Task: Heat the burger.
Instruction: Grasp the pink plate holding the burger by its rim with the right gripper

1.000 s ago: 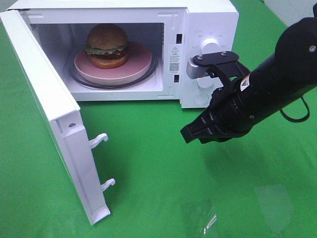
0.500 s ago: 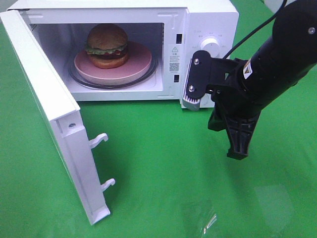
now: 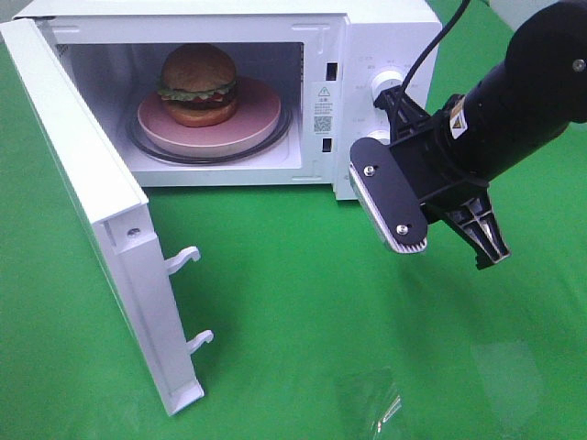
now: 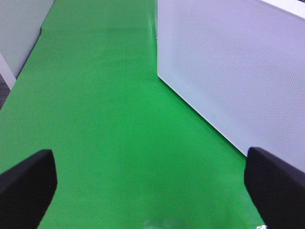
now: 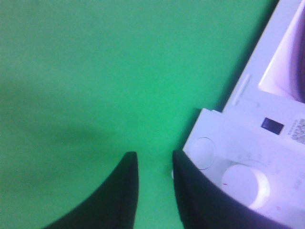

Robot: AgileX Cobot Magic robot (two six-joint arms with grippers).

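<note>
Burger: the burger point(image 3: 198, 84) is sitting on a pink plate point(image 3: 261, 119) on the turntable inside the microwave point(image 3: 385, 37), near the middle of the cavity.
Door: the door point(image 3: 83, 211) is standing wide open, its latch hooks point(image 3: 183, 258) pointing out over the green desk point(image 3: 275, 293).
Right hand: the right hand point(image 5: 153, 157) is hovering just in front of the control panel point(image 3: 371, 101), its fingers parted by a narrow gap and pinching nothing.
Left hand: the left hand point(image 4: 148, 157) is spread wide and carrying nothing, high over the desk beside a white dotted panel point(image 4: 228, 71). I cannot tell whether that panel is the door or the casing.
Step in hand: closing the door is probably coming first, then turning a knob.
Risk, knob: the right hand is sitting so close to the timer knob point(image 5: 245, 181) that a careless swing could be nudging it while the door is open, and nothing would be heating.
Risk, door: a hard or off-centre push could be sliding the whole microwave across the desk, or leaving the hooks unlatched.
Risk, load: a slammed door could be jolting the burger off its plate.
Risk, grip: fingers this narrowly parted may be too tight to fit around the knob, so they could be slipping off it.
</note>
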